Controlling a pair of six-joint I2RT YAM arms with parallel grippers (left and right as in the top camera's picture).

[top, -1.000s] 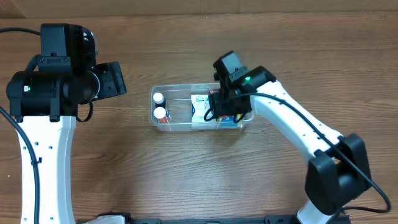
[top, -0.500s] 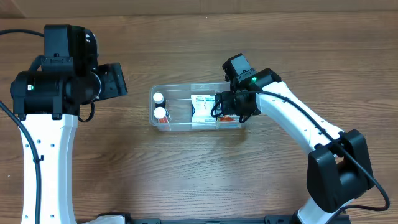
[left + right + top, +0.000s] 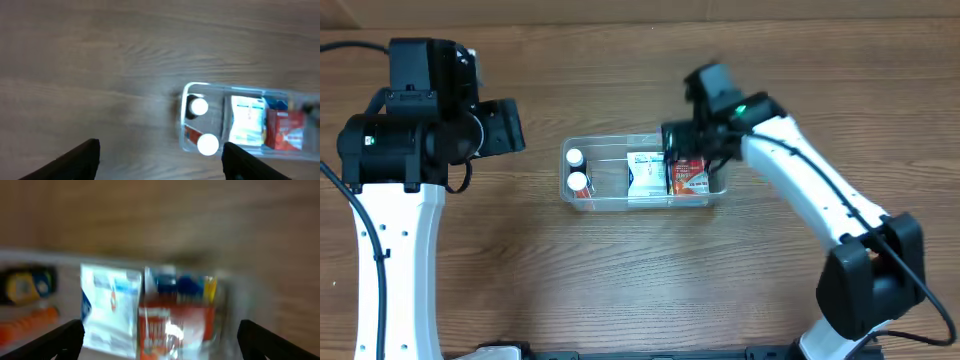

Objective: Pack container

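Observation:
The clear container (image 3: pixel 608 172) lies mid-table, long side left to right. Inside are two white-capped bottles (image 3: pixel 576 170) at the left end, a white and blue box (image 3: pixel 642 175) in the middle and a red box (image 3: pixel 687 177) at the right. My right gripper (image 3: pixel 692 140) hovers over the container's far right corner, open and holding nothing. The blurred right wrist view has the red box (image 3: pixel 175 330) between its spread fingers (image 3: pixel 65 337), and a blue box (image 3: pixel 182 284) behind it. My left gripper (image 3: pixel 162 167) is open over bare table, left of the container (image 3: pixel 183 120).
Bare wooden table (image 3: pixel 620 280) surrounds the container on all sides. The left arm's white link (image 3: pixel 390 260) stands along the left edge, and the right arm's base (image 3: pixel 865 290) is at the front right.
My right gripper has opened and let go of the red box, which now rests in the container's right end. That gripper has pulled back toward the far side. The left arm has barely moved.

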